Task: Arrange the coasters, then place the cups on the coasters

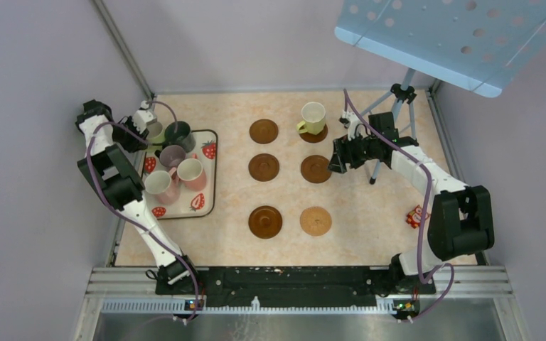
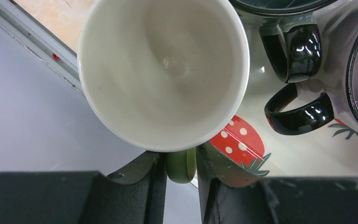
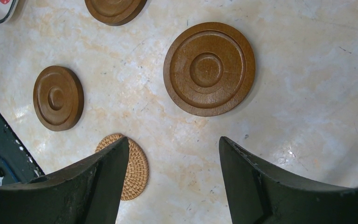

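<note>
Five coasters lie bare on the table: dark brown ones (image 1: 264, 131) (image 1: 264, 167) (image 1: 265, 222) (image 1: 316, 168) and a tan woven one (image 1: 316, 221). A light green cup (image 1: 313, 117) stands on a further coaster at the back. On the strawberry tray (image 1: 206, 206), my left gripper (image 1: 147, 128) is shut on the handle (image 2: 182, 165) of a second light green cup (image 2: 163, 70). Beside it stand a dark green-grey cup (image 1: 180, 133), a mauve cup (image 1: 173, 155) and two pink cups (image 1: 191, 172) (image 1: 159, 184). My right gripper (image 3: 172, 140) hangs open and empty above the table, near a brown coaster (image 3: 209, 68).
A tripod (image 1: 398, 121) carrying a blue perforated board (image 1: 455, 35) stands at the back right, close behind my right arm. A small red packet (image 1: 417, 215) lies at the right edge. A metal rail (image 2: 32, 42) and the wall run along the tray's left side.
</note>
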